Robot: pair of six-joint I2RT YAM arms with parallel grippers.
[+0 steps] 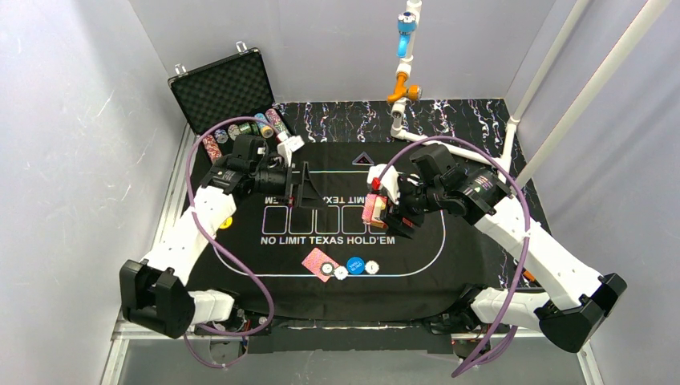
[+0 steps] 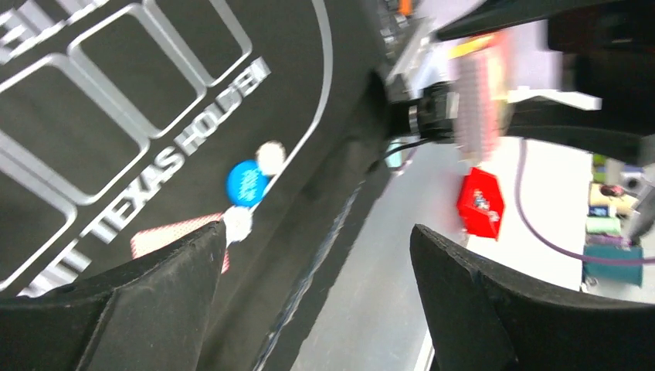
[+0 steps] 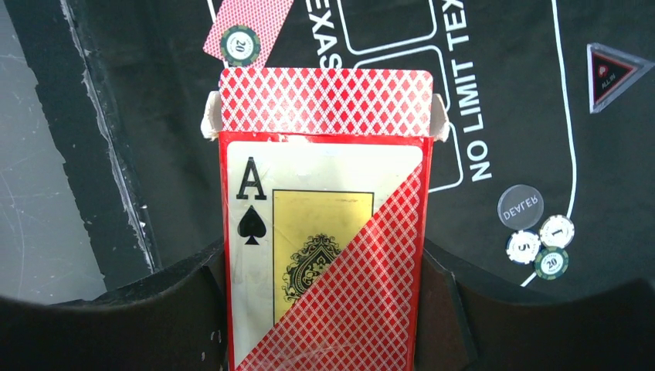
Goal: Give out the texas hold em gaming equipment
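My right gripper [image 1: 385, 211] [image 3: 324, 309] is shut on the red deck box [image 3: 324, 255], held above the mat. The box shows an ace of spades, and red-backed cards [image 3: 326, 99] stick out of its open end. My left gripper [image 1: 309, 191] [image 2: 318, 232] is open and empty, above the mat's left half. A red-backed card [image 1: 317, 262] [image 3: 259, 19] lies at the mat's near edge with a "20" chip [image 3: 238, 45] on it. Beside it lie a blue button [image 1: 355, 265] [image 2: 247, 182] and two white ones [image 1: 341, 273] [image 1: 371, 267]. A yellow button [image 1: 227, 222] lies by the left arm.
The black foam-lined case [image 1: 220, 87] stands open at the back left, with striped chips [image 1: 240, 128] in front of it. A clear "DEALER" button [image 3: 520, 206] and three chips [image 3: 541, 247] lie on the mat's [image 1: 417, 257] line. A white pipe stand [image 1: 403, 88] rises at the back.
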